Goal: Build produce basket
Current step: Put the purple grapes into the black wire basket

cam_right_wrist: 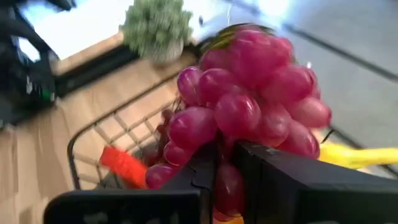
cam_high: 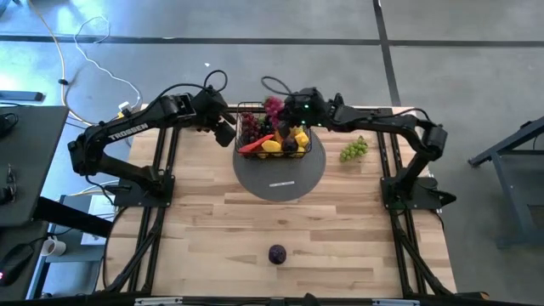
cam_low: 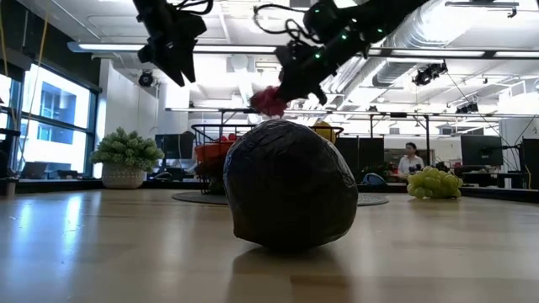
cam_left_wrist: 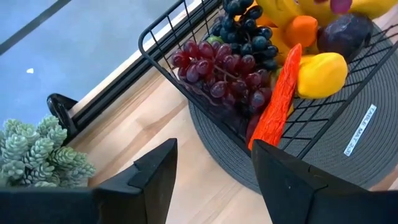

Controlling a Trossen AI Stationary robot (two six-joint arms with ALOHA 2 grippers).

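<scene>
The black wire basket [cam_high: 255, 127] stands on a flat grey disc [cam_high: 280, 174] at the table's far middle. It holds dark red grapes [cam_left_wrist: 217, 68], dark grapes [cam_left_wrist: 249, 31], a red chilli [cam_left_wrist: 277, 99], a lemon [cam_left_wrist: 320, 74] and other produce. My right gripper [cam_right_wrist: 229, 155] is over the basket's far side, shut on a bunch of pink-red grapes [cam_right_wrist: 249, 99]. Just left of the basket, my left gripper [cam_left_wrist: 211, 165] hangs open above the table with nothing between its fingers. My right gripper pinches the pink-red grape bunch between its two fingers, at grapes on the bunch's near side [cam_right_wrist: 224, 146]. The fingers come from the table's right, slanting down. The bunch [cam_low: 269, 101] is lifted clear, above the basket's rim.
A bunch of green grapes [cam_high: 354, 150] lies on the table right of the disc. A dark round fruit [cam_high: 277, 254] sits alone near the front edge. A pale-green leafy plant in a pot [cam_low: 126, 158] stands at the far left, close to my left gripper.
</scene>
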